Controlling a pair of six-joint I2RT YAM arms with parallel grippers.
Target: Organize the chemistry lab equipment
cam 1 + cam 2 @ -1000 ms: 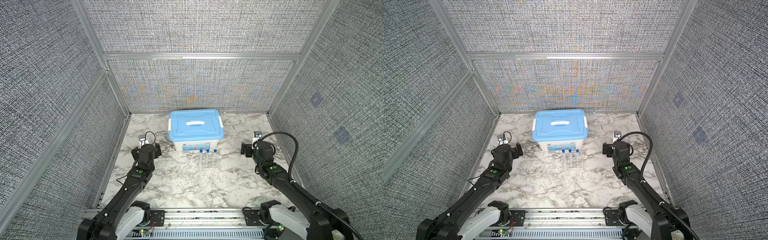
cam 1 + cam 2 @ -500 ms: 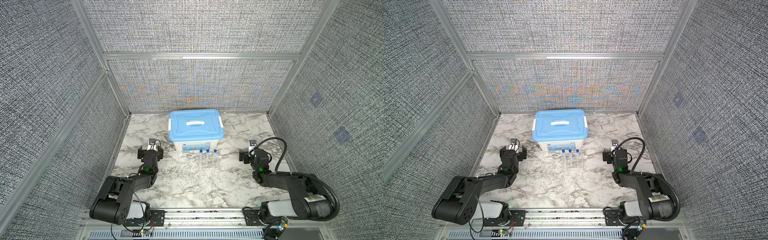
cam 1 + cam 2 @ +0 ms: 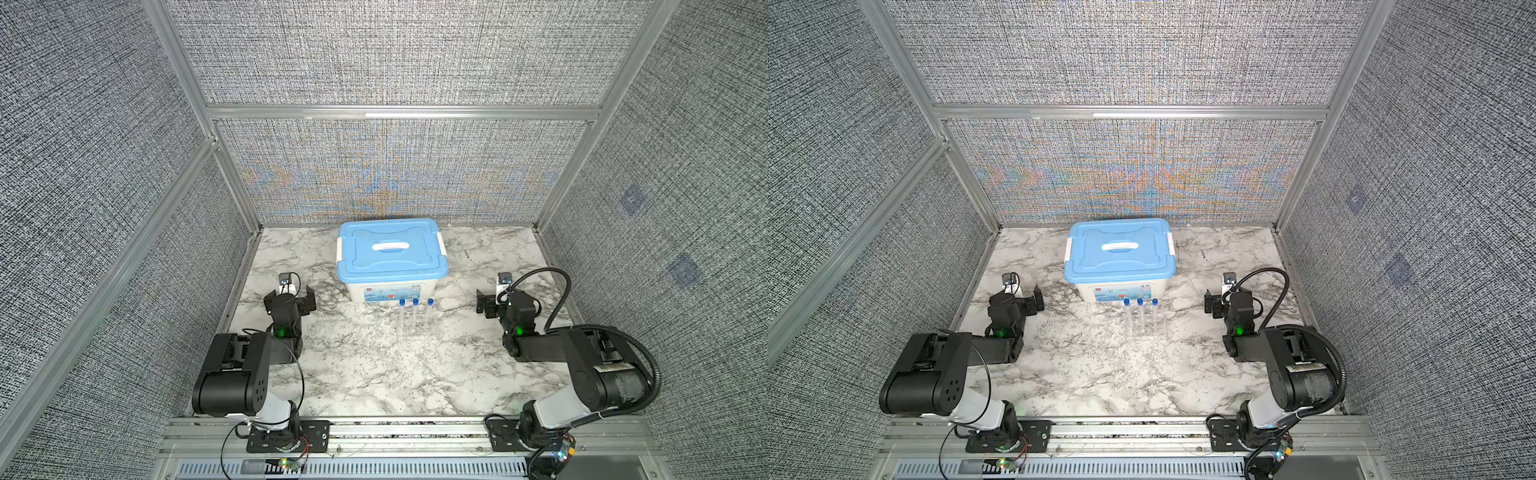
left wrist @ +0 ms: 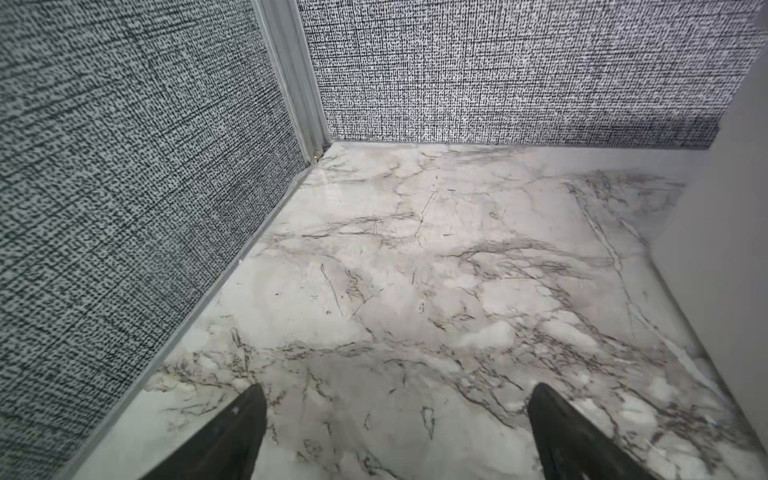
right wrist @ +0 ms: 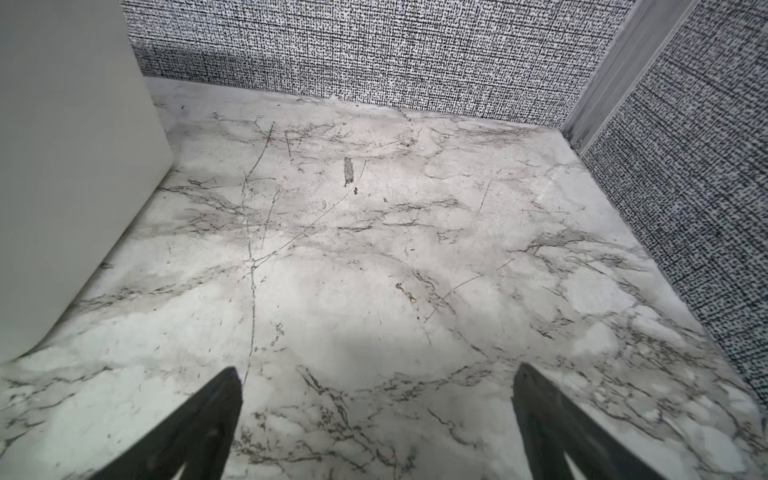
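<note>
Three slim clear tubes with blue caps [image 3: 415,311] [image 3: 1140,312] stand upright in a clear rack [image 3: 419,332] [image 3: 1147,333] just in front of the tub, in both top views. My left gripper [image 3: 289,296] [image 3: 1016,300] hovers low over the marble, left of the tub, open and holding nothing [image 4: 397,388]. Right of the tub my right gripper [image 3: 505,302] [image 3: 1229,302] is open too, with only bare marble between its fingers [image 5: 378,368]. Both are well apart from the rack.
A white tub [image 3: 390,293] [image 3: 1119,292] with its light-blue lid [image 3: 392,253] [image 3: 1119,251] shut stands at the back centre. Its white wall shows in the left wrist view [image 4: 727,208] and the right wrist view [image 5: 62,166]. Grey fabric walls enclose the marble table [image 3: 374,374].
Both arms have folded down from a stretched pose, their elbows now raised high. The grippers stay open at about the same places; rack and tub have not moved.
</note>
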